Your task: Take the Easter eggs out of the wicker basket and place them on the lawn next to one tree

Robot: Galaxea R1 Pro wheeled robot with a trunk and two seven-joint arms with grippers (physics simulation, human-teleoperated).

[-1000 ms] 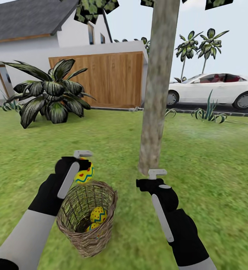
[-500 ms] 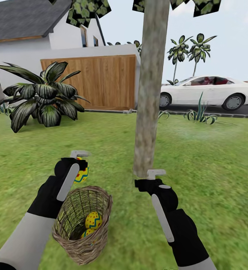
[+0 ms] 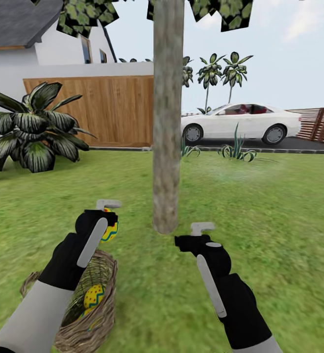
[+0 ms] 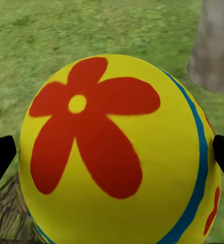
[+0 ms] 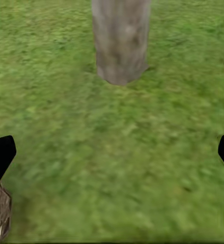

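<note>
Left gripper (image 3: 109, 215) clamped on an Easter egg (image 4: 119, 152), held clear above the wicker basket (image 3: 78, 329). Tree (image 3: 166, 147) at 12 o'clock, drop spot. Right gripper (image 3: 196, 234) jaws apart, empty, free for the next egg.

The yellow egg (image 4: 119, 152) bears a red flower and blue stripe; brown-tan wicker basket (image 3: 105, 274); mottled green lawn (image 3: 260, 206).

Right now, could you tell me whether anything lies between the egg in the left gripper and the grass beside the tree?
Nothing visible does. The left gripper holds the egg, and only open lawn separates it from the tree.
</note>
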